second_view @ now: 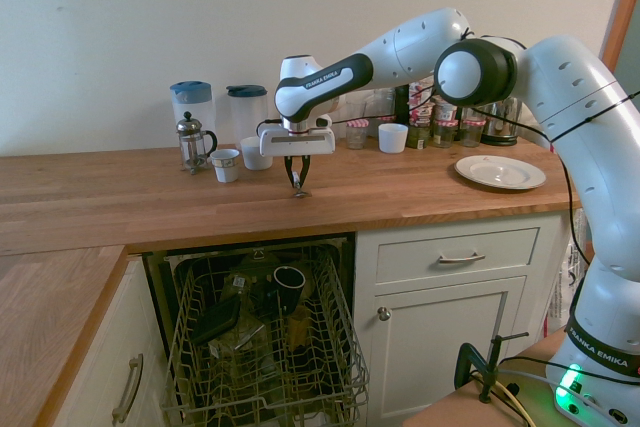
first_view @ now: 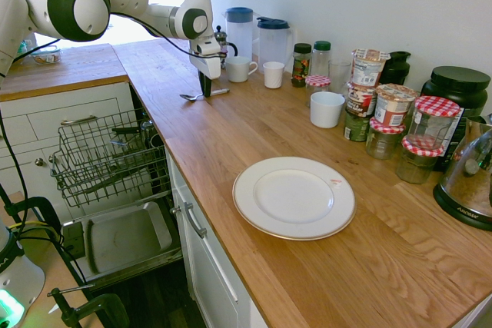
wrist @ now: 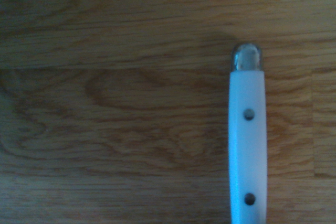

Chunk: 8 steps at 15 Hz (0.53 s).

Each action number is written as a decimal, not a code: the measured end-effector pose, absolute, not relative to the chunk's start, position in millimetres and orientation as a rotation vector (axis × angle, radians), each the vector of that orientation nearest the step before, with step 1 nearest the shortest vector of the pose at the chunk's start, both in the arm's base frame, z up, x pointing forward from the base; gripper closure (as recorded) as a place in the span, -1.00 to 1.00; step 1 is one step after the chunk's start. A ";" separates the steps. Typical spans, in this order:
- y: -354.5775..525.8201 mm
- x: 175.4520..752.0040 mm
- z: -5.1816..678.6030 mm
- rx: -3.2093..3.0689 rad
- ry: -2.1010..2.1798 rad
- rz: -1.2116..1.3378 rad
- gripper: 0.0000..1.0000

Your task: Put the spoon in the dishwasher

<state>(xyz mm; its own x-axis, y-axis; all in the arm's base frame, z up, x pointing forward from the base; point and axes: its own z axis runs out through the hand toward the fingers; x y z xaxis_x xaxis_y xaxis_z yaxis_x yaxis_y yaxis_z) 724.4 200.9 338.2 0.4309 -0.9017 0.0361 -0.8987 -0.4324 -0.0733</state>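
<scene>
The gripper [first_view: 205, 91] points straight down with its fingers drawn in around the spoon [first_view: 201, 95], which lies flat on the wooden counter [first_view: 231, 136] close to its front edge. Below that edge the dishwasher [second_view: 262, 337] stands open, rack [first_view: 108, 157] pulled out, with clear counter around the spoon.

Legible print was confined to the robot arm [second_view: 420, 42] in the second exterior view. The forearm link above the claw bore "FRANKA EMIKA" in small white capitals on its dark band. The same words ran along the white base column [second_view: 600, 337] at the lower right. In the first exterior view, the kettle [first_view: 469, 178] at the right edge of the desk carried a short white word on its black base, too small to read. Labels on the jars [first_view: 392, 109] were not decipherable. The wrist view showed no lettering.
</scene>
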 end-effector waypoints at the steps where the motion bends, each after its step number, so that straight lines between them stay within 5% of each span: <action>1: 200.8 724.5 338.6 -2.619 1.645 -0.106 1.00; 8: 193.8 710.3 360.0 -2.646 1.610 -0.108 1.00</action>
